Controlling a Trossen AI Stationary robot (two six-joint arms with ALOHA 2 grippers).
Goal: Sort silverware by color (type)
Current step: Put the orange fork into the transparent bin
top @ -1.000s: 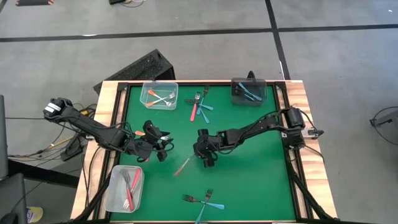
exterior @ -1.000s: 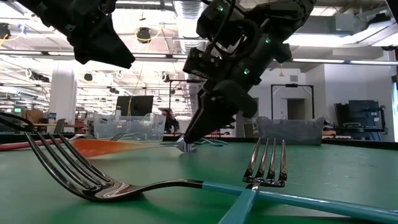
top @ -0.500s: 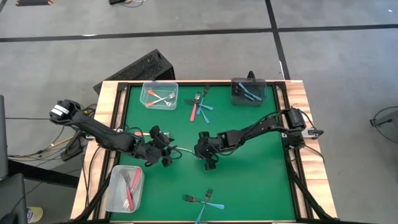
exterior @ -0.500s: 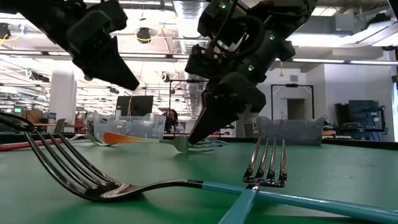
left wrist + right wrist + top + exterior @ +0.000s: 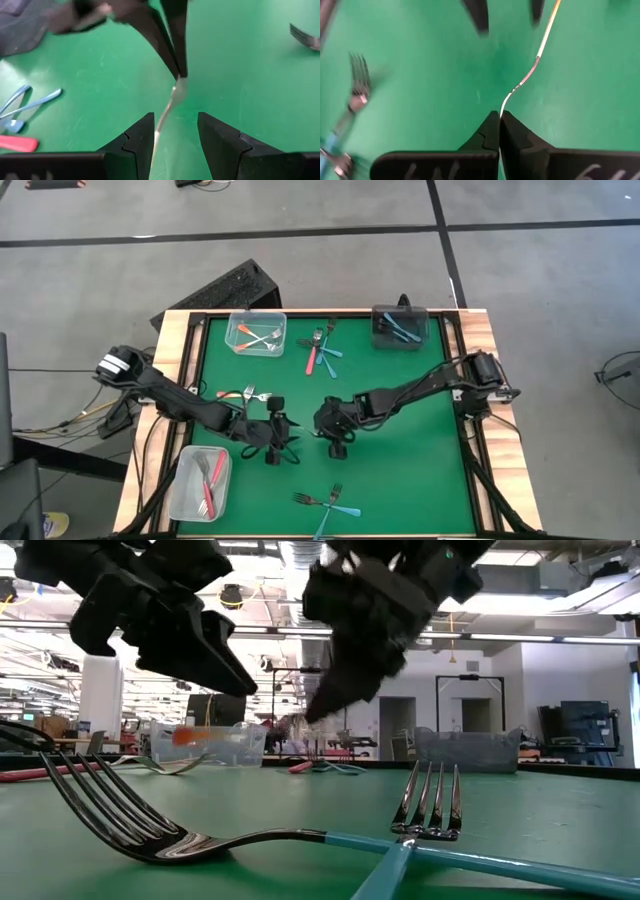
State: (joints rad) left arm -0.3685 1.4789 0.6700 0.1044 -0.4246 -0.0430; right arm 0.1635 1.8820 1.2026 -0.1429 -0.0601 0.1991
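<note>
A fork (image 5: 536,62) with a silver head and an orange handle hangs in the air between my two grippers near the table's middle. My right gripper (image 5: 498,116) is shut on its metal end. The handle runs toward my left gripper (image 5: 175,117), which is open. Its fingers stand on either side of the fork's neck (image 5: 162,120), and I see no touch. In the high view the left gripper (image 5: 283,442) sits just left of the right gripper (image 5: 338,446). My right gripper pinches the fork's metal head end (image 5: 180,80) between its two shut fingertips. The fingers slant down from the table's right side, roughly in line with the fork. The fork is lifted clear of the table and lies about level, its orange handle (image 5: 185,735) pointing toward the left.
A clear bin (image 5: 256,332) with orange forks stands far left, a dark bin (image 5: 400,326) with blue forks far right, and a clear bin (image 5: 200,482) with red forks near left. Loose forks (image 5: 240,393) lie at the far middle (image 5: 320,350), near the front (image 5: 325,502) and under the left arm.
My right gripper has raised the fork by its metal end. The fork lay on the green mat and now hangs clear and about level. My left gripper has moved toward the table's right and near edges, up to the fork's handle side.
</note>
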